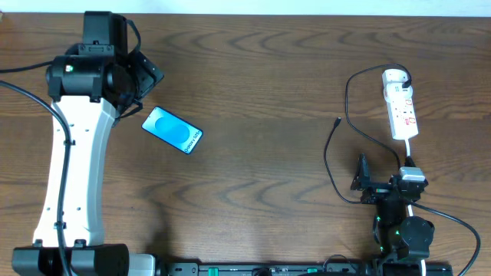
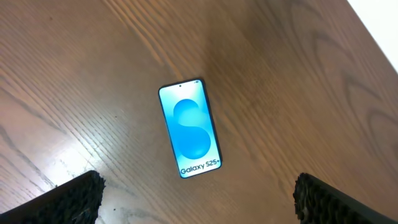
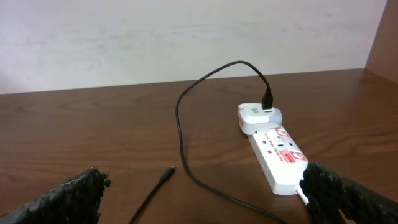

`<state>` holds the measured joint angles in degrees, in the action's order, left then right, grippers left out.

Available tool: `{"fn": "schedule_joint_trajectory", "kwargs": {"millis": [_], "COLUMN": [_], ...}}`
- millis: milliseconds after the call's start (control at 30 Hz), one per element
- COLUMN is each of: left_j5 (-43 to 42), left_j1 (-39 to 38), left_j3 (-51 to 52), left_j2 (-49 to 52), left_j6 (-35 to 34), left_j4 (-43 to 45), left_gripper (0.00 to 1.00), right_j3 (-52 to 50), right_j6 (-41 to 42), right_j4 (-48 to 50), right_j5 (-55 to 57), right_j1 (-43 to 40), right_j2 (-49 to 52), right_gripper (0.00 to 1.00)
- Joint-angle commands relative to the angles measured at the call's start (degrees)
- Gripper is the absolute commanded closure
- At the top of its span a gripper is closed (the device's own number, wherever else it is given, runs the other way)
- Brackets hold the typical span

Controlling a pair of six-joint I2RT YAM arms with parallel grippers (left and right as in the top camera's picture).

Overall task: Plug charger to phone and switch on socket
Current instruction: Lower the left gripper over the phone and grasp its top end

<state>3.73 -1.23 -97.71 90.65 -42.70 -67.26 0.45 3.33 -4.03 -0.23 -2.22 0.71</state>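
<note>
The phone [image 1: 173, 130] lies flat on the wooden table, its blue screen lit. In the left wrist view the phone [image 2: 189, 130] lies ahead of my left gripper [image 2: 196, 199], which is open, empty and above the table. In the overhead view that gripper [image 1: 146, 92] is just up-left of the phone. The white power strip [image 1: 402, 107] lies at the right. The black charger cable [image 1: 347, 100] runs from a white adapter [image 3: 255, 115] on the strip's far end. Its free plug [image 3: 169, 169] lies on the table. My right gripper [image 3: 202, 196] is open and empty, short of the strip [image 3: 280, 155].
The strip's white cord [image 1: 410, 153] runs down toward the right arm's base. The cable loops across the table between the plug [image 1: 338, 120] and the strip. A pale wall stands behind the table's far edge [image 3: 186, 81].
</note>
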Motion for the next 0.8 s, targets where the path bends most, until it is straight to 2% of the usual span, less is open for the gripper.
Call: {"fn": "schedule_joint_trajectory", "kwargs": {"millis": [0,333,467,767], "left_j5": [-0.02,-0.11,-0.46,-7.26], "left_j1": [-0.13,-0.15,-0.15,-0.13], "left_j3": [1.31,1.66,1.66,1.66], "left_j2": [0.96,8.28,13.18,21.9], "left_j6": [-0.7,-3.3,-7.26,-7.58], "left_j4": [-0.44,0.5,0.46,0.94], "left_gripper": [0.02,0.02,0.02,0.02], "right_j3": [-0.15,-0.15,-0.15,-0.15], "right_j6": [-0.79,-0.79,-0.79,-0.79], "right_j4": [-0.22,-0.22,-0.22,-0.22], "right_j5": [-0.11,-0.11,-0.11,-0.11], "right_j1": [0.39,0.39,0.39,0.39], "right_j2": [-0.22,-0.22,-0.22,-0.22], "right_gripper": [0.01,0.01,0.01,0.01]}}
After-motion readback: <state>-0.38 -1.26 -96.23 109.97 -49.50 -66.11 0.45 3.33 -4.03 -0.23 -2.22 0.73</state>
